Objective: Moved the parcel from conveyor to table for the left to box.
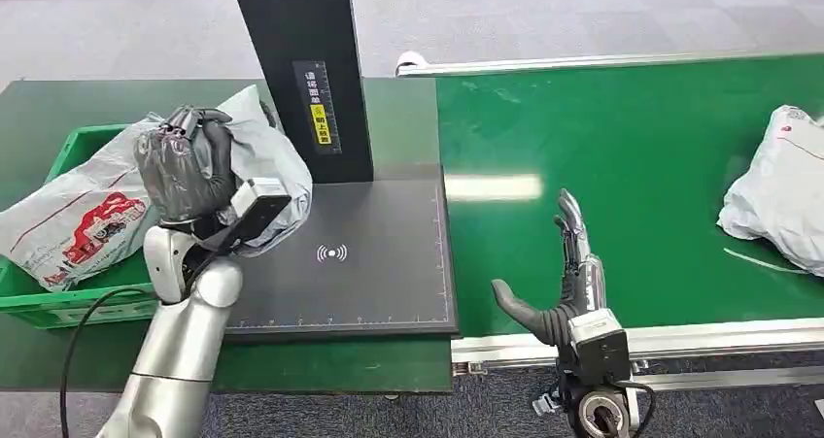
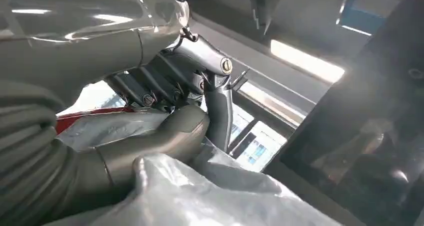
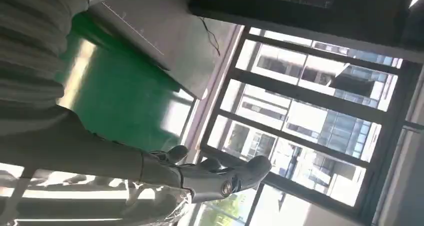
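The head view looks forward and down from high on the robot's body, taking in the dark tabletop point(image 1: 389, 370) with its black flat scanning pad point(image 1: 379, 263), the tall black post point(image 1: 301, 69) and the green conveyor belt point(image 1: 632, 185), with both silver arms rising from the lower edge. The left wrist view sits very close behind the left hand point(image 2: 165, 116), turned on its side, facing the post and crumpled grey plastic parcel point(image 2: 200, 196). The right wrist view, also turned, looks along the right hand point(image 3: 200, 178) across the belt toward large windows point(image 3: 310, 121); it shares belt, pad and post with the head view.
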You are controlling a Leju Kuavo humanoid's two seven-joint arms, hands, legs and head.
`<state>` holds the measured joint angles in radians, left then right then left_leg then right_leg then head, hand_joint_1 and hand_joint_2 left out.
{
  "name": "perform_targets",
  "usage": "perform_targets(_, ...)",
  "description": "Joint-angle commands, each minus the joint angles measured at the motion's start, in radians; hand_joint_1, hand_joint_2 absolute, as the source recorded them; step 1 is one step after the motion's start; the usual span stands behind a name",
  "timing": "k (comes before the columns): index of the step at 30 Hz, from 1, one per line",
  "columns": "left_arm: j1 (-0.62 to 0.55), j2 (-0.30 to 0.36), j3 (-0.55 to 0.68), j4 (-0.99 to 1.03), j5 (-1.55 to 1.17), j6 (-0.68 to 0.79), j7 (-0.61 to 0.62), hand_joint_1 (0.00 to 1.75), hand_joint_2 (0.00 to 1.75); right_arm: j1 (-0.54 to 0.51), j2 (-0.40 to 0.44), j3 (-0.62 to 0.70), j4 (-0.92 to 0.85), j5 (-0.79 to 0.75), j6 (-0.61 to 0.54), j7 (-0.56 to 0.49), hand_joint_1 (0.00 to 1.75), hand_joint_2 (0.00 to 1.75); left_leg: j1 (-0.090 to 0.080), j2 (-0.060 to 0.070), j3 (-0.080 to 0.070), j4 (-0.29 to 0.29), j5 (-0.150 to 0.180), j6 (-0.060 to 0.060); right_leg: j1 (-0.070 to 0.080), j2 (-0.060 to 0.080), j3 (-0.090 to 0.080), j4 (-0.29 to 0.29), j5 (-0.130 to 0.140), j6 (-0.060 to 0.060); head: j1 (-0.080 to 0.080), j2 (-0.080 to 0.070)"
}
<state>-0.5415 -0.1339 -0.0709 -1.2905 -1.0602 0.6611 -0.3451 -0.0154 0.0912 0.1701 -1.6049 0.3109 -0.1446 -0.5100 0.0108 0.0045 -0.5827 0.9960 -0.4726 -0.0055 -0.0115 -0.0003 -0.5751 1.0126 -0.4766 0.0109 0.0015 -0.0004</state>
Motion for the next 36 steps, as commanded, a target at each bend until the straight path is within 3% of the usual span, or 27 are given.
perform_targets(1,-0.281,0.122,0.293,0.359,-0.135,0.037,0.114,1.75,1.75,0.027,-0.019,-0.019,-0.034,-0.007,-0.008,0.002,0.0,1.75,0.0,-0.001,0.0,0.0,0.001,0.0,0.0,-0.001,0.0,0.001,0.0,-0.001,0.0,0.0)
perform_targets(7,-0.328,0.244,0.506,0.485,-0.247,0.037,0.096,1.75,1.75,0.019,-0.03,0.0,-0.018,-0.015,-0.005,0.009,0.0,1.75,0.002,0.005,0.003,-0.001,0.0,-0.001,0.002,0.004,0.001,0.001,0.001,-0.002,0.0,0.0)
perform_targets(11,-0.357,0.295,0.544,0.577,-0.321,0.037,0.143,1.75,1.75,0.034,-0.039,-0.001,-0.027,-0.019,-0.014,0.012,0.0,1.75,0.002,0.005,0.004,-0.002,0.0,0.0,0.003,0.004,0.002,0.0,0.001,-0.002,0.0,0.0)
perform_targets(19,-0.358,0.308,0.549,0.594,-0.327,0.037,0.175,1.75,1.75,0.035,-0.037,0.0,-0.029,-0.021,-0.016,0.013,0.0,1.75,0.002,0.0,0.0,-0.001,0.001,0.0,0.003,-0.001,0.001,0.0,0.0,-0.001,0.0,0.0)
perform_targets(31,-0.342,0.349,0.612,0.666,-0.262,0.037,0.113,1.75,1.75,0.011,-0.052,0.019,0.01,-0.034,-0.009,0.018,0.0,1.75,0.002,0.002,0.001,-0.001,0.001,0.0,0.003,0.001,0.001,0.0,0.0,-0.001,0.0,0.0)
perform_targets(32,-0.347,0.341,0.614,0.677,-0.224,0.037,0.076,1.41,1.75,0.01,-0.052,0.021,0.009,-0.034,-0.009,0.018,0.0,1.75,0.002,0.002,0.002,-0.002,0.001,0.0,0.003,0.001,0.002,-0.001,0.001,-0.001,0.0,0.0)
perform_targets(33,-0.344,0.333,0.61,0.671,-0.217,0.037,0.063,0.0,1.75,0.008,-0.053,0.023,0.01,-0.034,-0.009,0.019,0.0,1.75,0.002,0.001,0.001,-0.001,0.001,0.0,0.003,0.001,0.001,-0.001,0.0,-0.001,0.0,0.0)
perform_targets(36,-0.344,0.333,0.61,0.671,-0.217,0.037,0.063,0.0,1.75,0.008,-0.053,0.023,0.01,-0.034,-0.009,0.019,0.0,1.75,0.002,0.0,0.0,-0.001,0.001,0.0,0.003,0.0,0.0,0.0,0.0,-0.001,0.0,0.0)
